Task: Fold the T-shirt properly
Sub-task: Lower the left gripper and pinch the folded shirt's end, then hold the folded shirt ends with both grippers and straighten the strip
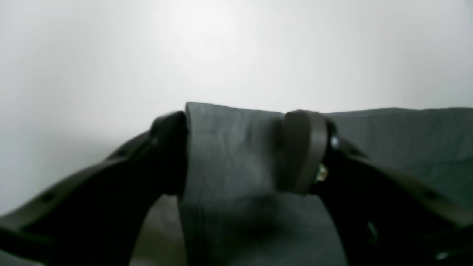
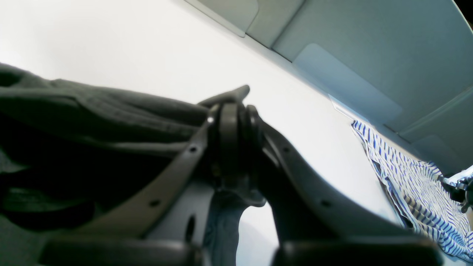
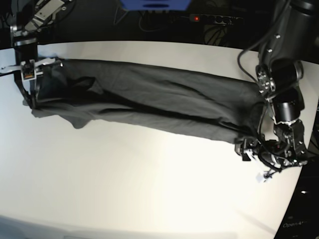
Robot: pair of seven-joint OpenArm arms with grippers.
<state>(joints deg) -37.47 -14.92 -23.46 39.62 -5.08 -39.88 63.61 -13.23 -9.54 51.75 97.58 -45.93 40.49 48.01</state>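
Currently the T-shirt (image 3: 149, 99) lies stretched lengthwise across the white table (image 3: 124, 189), folded into a long band between your two arms. Your right gripper (image 2: 231, 122) is clamped on one end of the cloth. Your left gripper (image 1: 240, 147) has jaws standing wide with a fold of fabric between them; whether they pinch it, you cannot tell.

Risk: if the left end slips free while the right pulls, the band may skew or bunch.

Count: one T-shirt, two grippers, one striped cloth (image 2: 417, 184) beyond.
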